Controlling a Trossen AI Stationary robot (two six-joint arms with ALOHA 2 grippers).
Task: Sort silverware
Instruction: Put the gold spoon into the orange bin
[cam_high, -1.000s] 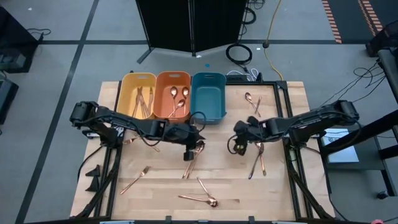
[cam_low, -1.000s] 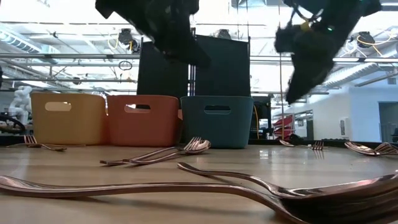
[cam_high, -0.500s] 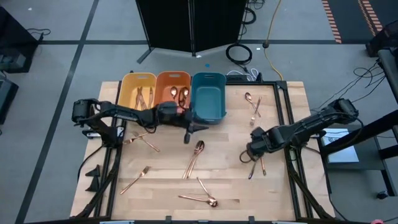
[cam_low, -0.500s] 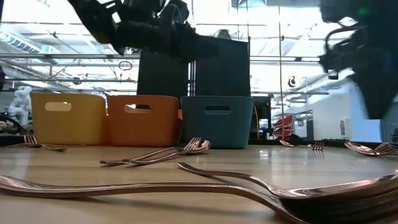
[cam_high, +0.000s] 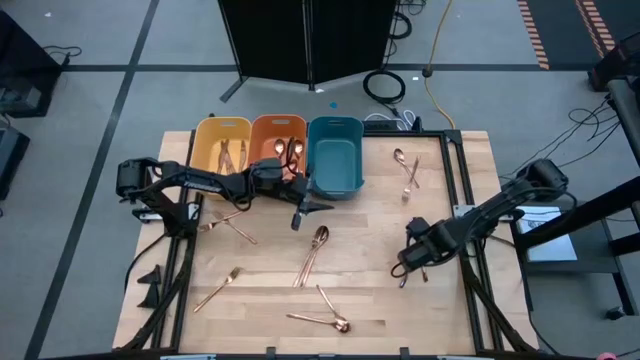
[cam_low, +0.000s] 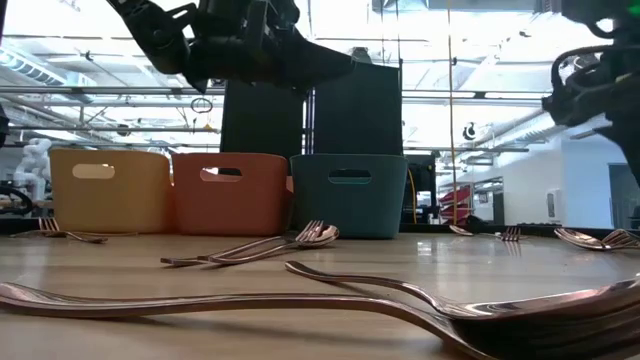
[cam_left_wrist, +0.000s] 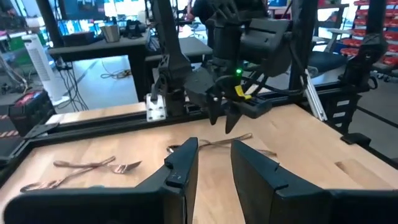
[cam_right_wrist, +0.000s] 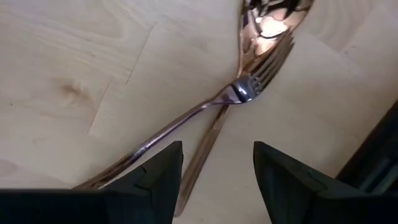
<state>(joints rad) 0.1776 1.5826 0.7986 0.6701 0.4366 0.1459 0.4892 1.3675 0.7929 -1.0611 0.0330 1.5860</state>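
1. The wooden table (cam_high: 370, 300) carries everything; the teal bin (cam_high: 335, 155) at its far edge serves as the landmark here.
2. Beside the teal bin stand the orange bin (cam_high: 277, 150), touching it, and beyond that the yellow bin (cam_high: 223, 152). Cutlery lies in the orange and yellow ones; nothing shows in the teal one.
3. The left gripper (cam_high: 300, 213) hangs just in front of the teal bin's near-left corner, above the table. Its two fingers (cam_left_wrist: 182, 165) stand parted with nothing between them, so it is released and empty.
4. The right gripper (cam_high: 407, 260) is low over the table, well to the front-right of the teal bin. Its fingers (cam_right_wrist: 158, 169) are spread apart, empty, directly over a crossed fork (cam_right_wrist: 205, 109) and spoon (cam_right_wrist: 245, 62) on the wood.
5. The rest of the silverware lies loose:
   - a spoon-and-fork bundle (cam_high: 312, 253) in front of the teal bin;
   - a pair (cam_high: 405, 170) just right of that bin;
   - pieces (cam_high: 232, 226) in front of the yellow bin;
   - a lone fork (cam_high: 217, 289) and a crossed cluster (cam_high: 322, 312) towards the near edge, well apart from the bin.
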